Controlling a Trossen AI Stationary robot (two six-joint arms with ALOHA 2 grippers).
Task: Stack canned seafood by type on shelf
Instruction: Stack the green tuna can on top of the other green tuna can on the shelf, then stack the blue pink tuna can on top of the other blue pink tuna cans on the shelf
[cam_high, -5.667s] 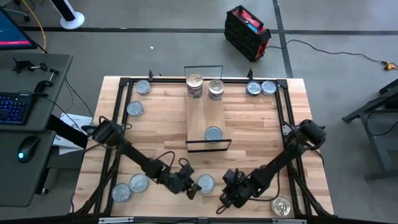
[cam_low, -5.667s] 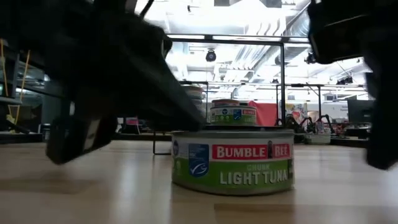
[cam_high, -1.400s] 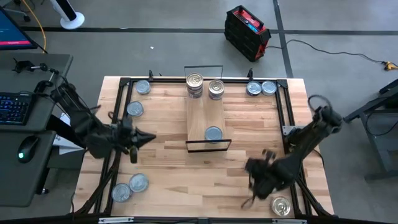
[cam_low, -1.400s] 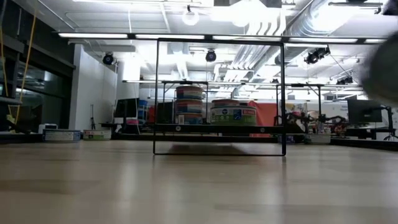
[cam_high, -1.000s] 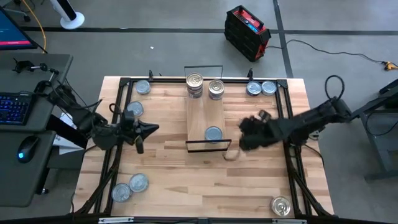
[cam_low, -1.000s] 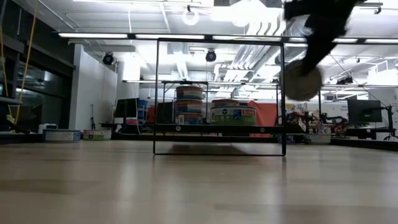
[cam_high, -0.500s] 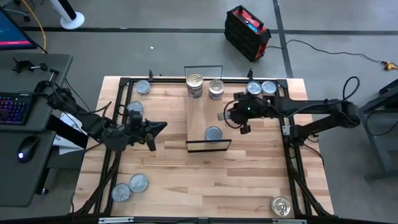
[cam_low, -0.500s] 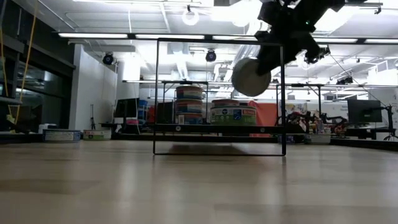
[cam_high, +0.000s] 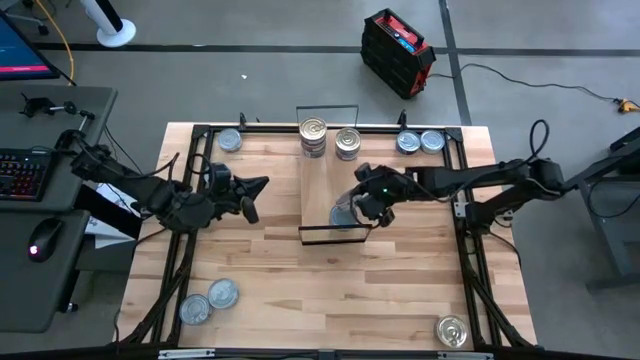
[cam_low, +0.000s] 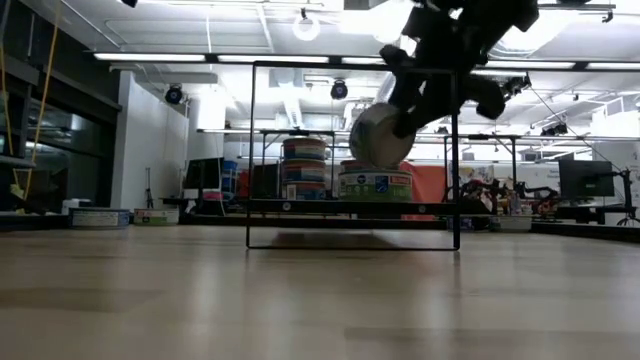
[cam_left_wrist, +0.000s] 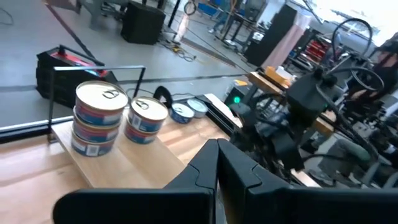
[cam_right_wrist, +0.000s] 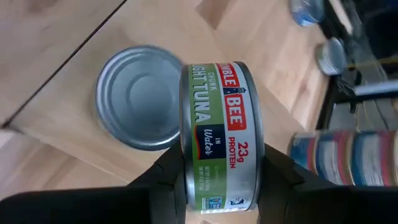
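Observation:
The shelf (cam_high: 330, 180) is a light-wood plank with black wire ends, in the middle of the table. At its far end stand a taller stack of tins (cam_high: 313, 136) and a lower one (cam_high: 347, 141). A silver-topped tin (cam_right_wrist: 138, 98) lies flat at its near end. My right gripper (cam_high: 365, 205) hangs just over that tin, shut on a green-labelled light tuna tin (cam_right_wrist: 219, 134), which shows in the low view as the tilted tin (cam_low: 381, 135). My left gripper (cam_high: 258, 186) is shut on nothing, in the air left of the shelf. My right gripper pinches the green-labelled tin across its two flat ends, one finger (cam_right_wrist: 169, 182) on each. The labelled wall (cam_right_wrist: 221, 177) shows between them. The fingers slant down from the table's right side. The tin is turned on edge, lifted clear above the silver-topped tin.
Loose tins lie at the far left (cam_high: 229, 141), far right (cam_high: 405, 143) (cam_high: 431, 141), near left (cam_high: 222, 293) (cam_high: 195, 308) and near right (cam_high: 452, 330). A black frame (cam_high: 200, 130) rims the table. The shelf's near wire end (cam_low: 352, 155) stands upright.
My right gripper has carried the green-labelled tin from right of the shelf leftward over it, then toward its near end, rolling its wrist; the tin has sunk a little and now hangs over the silver-topped tin. My left gripper, still shut, has drifted toward the shelf and the far edge.

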